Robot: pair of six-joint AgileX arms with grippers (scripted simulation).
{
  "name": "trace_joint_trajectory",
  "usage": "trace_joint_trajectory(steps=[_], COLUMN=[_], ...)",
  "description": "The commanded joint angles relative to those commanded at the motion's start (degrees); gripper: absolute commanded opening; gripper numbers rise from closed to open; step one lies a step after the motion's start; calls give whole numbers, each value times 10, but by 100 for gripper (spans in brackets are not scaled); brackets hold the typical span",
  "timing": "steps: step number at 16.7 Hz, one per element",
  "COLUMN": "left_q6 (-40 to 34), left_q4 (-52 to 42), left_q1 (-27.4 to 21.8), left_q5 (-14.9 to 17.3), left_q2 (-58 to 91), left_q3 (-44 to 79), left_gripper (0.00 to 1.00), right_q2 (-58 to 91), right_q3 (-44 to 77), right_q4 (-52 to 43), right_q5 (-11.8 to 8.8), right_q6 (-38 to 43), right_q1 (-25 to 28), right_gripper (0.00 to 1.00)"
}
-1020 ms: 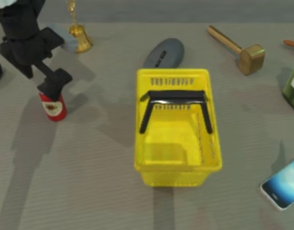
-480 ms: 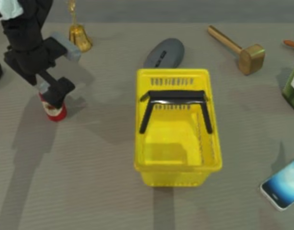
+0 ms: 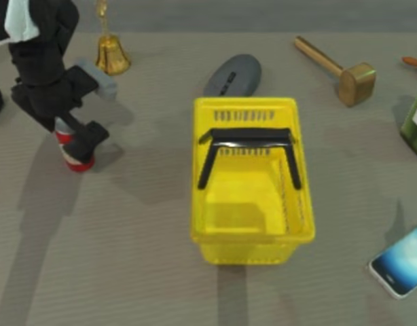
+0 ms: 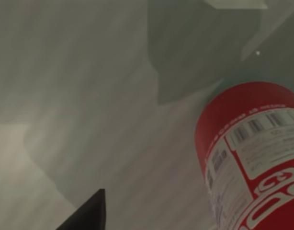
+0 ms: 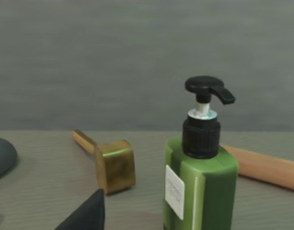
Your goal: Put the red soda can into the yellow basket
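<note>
**Can under L gripper, basket well off to its right**

Can [image 3: 78,157] stands upright on the table [image 3: 127,272], directly under the L gripper [image 3: 78,139] at the top view's left side. Its left side shows from the silver top down to the red base; part of its right side is covered by a black finger. One dark finger [image 3: 89,133] lies across the can's right side. L wrist view: can [image 4: 254,158] is close up, red with white barcode label, and sits beside one black fingertip [image 4: 89,215]; a clear gap of table shows between them. Only that one fingertip shows there, so can't tell if the jaws are spread or pinched on the can.

Basket [image 3: 252,238] is well apart from the L gripper, toward table centre, handles [image 3: 249,146] folded across its far half, nothing inside.

Beyond the gripper, near it: gold bell [image 3: 112,53]. Farther right: grey mouse [image 3: 233,75], just beyond the basket's far rim; hammer [image 3: 337,69]; green bottle [image 3: 415,122] at the right edge; phone [image 3: 402,260] near right corner.

R arm isn't in the top view. R wrist view shows one dark fingertip [image 5: 87,215], with the bottle [image 5: 199,177] and hammer [image 5: 111,163] ahead of it; R fingers' state: can't tell.
</note>
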Motion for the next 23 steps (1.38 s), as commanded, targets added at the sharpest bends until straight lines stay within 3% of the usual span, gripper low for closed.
trace_joint_trajectory(steps=[12, 23], left_q6=[0, -1], left_q4=[0, 6], left_q1=[0, 0], left_q5=[0, 5], left_q2=[0, -1], left_q3=[0, -2], left_gripper=[2, 0], right_q2=[0, 0], right_q3=[0, 0], right_q4=[0, 0], right_q5=[0, 0], right_q6=[0, 0], right_q1=[0, 0], right_gripper=[100, 100])
